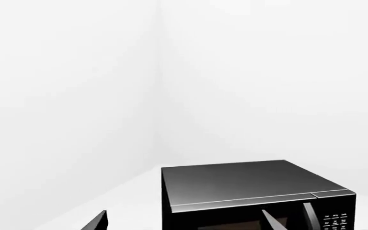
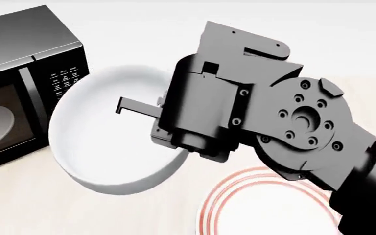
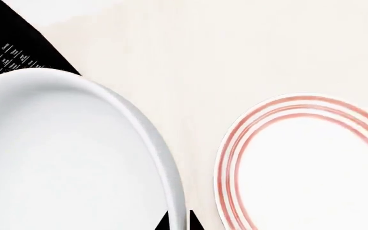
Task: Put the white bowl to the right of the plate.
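Right gripper [image 2: 175, 128] pinches the thick rim of the rigid, glossy, probably slippery white bowl [image 2: 103, 142]; red-ringed plate [image 2: 266, 208] lies beside it.

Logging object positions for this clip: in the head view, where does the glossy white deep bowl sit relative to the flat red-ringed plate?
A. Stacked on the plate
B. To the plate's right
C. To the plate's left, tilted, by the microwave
C: the glossy white deep bowl is tilted beside the black microwave, left of the flat red-ringed plate, with the right tool at its rim.
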Controlling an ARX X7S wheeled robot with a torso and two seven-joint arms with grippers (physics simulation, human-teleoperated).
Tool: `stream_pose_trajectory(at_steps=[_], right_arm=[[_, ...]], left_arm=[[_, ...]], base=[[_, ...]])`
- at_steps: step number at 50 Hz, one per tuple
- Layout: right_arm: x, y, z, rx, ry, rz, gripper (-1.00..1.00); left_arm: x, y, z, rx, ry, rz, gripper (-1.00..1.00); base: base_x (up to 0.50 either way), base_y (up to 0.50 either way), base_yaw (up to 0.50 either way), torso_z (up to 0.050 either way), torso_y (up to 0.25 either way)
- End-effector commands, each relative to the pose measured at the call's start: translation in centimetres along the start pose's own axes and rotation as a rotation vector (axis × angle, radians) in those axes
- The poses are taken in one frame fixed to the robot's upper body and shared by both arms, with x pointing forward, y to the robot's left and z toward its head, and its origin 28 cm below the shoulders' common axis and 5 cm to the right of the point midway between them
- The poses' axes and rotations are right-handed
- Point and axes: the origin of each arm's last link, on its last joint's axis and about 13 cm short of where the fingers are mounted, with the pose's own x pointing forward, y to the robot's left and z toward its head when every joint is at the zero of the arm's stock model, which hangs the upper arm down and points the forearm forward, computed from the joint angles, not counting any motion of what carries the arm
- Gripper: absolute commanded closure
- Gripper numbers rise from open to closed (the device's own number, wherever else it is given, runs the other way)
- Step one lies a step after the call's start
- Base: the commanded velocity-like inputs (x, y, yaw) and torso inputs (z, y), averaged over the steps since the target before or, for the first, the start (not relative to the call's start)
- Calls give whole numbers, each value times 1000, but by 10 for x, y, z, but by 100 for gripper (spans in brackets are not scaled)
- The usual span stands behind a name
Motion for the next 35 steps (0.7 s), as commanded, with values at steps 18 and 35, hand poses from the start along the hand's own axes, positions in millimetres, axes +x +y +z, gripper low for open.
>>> stream_pose_trajectory(at_steps=[18, 35], right_arm=[[-24, -92, 70, 272, -111, -112, 100], [-17, -172, 86, 499, -110, -206, 100]], left_arm=[[3, -5, -3, 20, 11, 1, -100], [4, -8, -5, 34, 15, -2, -100]], base=[[0, 0, 0, 0, 1], [0, 0, 0, 0, 1]])
